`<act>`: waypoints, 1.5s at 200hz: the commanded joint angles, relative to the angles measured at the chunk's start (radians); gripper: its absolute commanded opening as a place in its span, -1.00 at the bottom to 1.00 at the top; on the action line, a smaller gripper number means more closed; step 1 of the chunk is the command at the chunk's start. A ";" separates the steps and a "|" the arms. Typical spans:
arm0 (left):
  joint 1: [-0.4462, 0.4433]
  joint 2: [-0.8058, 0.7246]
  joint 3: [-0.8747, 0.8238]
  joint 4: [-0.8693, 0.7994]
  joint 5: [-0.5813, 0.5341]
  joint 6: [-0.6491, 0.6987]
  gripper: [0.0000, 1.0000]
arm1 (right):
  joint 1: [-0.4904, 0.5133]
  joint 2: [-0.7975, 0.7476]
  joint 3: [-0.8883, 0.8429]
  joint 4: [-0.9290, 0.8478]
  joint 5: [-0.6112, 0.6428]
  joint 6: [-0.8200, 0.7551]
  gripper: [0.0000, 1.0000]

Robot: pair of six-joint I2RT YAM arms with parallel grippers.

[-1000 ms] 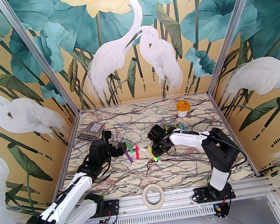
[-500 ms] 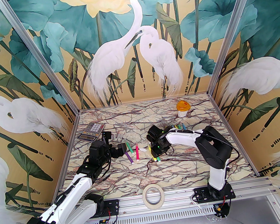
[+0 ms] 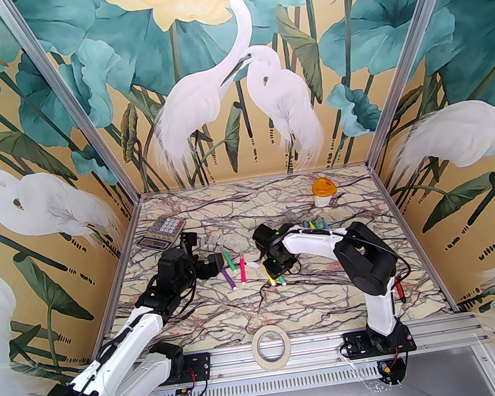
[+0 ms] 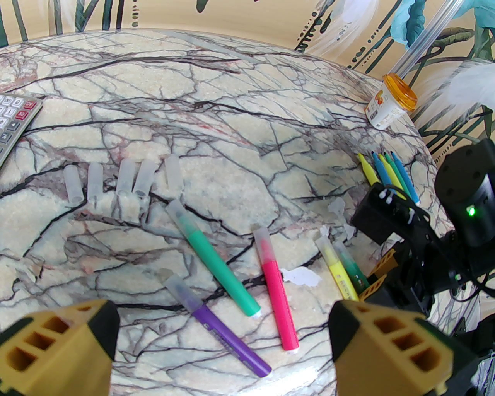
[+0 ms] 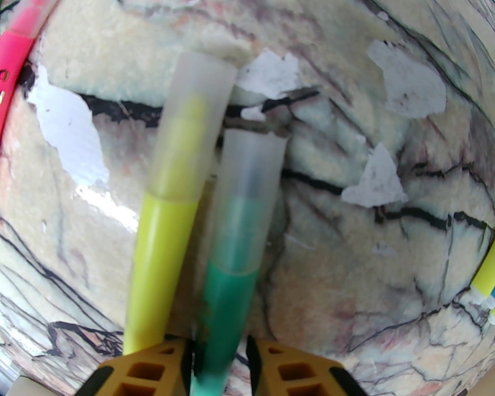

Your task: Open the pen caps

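Over on the right: pinches the dark green pen (image 5: 228,278) low on its body with the right gripper (image 5: 218,348), jaws pressed in from both sides, though blurred at that spot. Keeps the clear cap (image 5: 251,181) seated on the pen's far end, pointing away from the wrist. Lies side by side with the yellow pen (image 5: 166,247), likewise capped, both flat near the middle of the desk (image 3: 226,313).

Against a second ago: sits a little further left with the right wrist, elbow swung in toward the middle, jaws drawn narrower. Leaves the yellow and dark green pens on the same spot as before.

On the left: hangs with the left gripper (image 4: 222,321) spread wide, just beside the purple pen (image 4: 232,342) and aimed across the pens, touching none of them. Holds the very pose of a second ago. Past the purple pen, in turn, the light green pen (image 4: 220,267) and the pink pen (image 4: 278,294), all three capped, apart from one another and unmoved.

Beyond those, toward the calculator (image 4: 15,120): a row of five loose caps (image 4: 125,180), side by side on the desk. At the far right, near the orange-lidded tub (image 4: 390,102): five uncapped pens (image 4: 386,174) packed in a tight fan, partly behind the right arm. At the near edge: a roll of tape (image 3: 257,350).
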 commanded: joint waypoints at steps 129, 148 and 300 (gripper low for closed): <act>0.008 0.066 0.011 0.076 0.105 -0.011 0.89 | -0.048 -0.062 -0.071 0.139 -0.051 0.049 -0.97; 0.009 0.096 0.024 0.092 0.146 -0.023 0.88 | -0.075 -0.138 -0.113 0.197 -0.109 0.041 -1.00; -0.018 0.367 0.115 0.459 0.548 -0.294 0.82 | -0.146 -0.407 -0.302 0.511 -0.374 -0.014 -1.00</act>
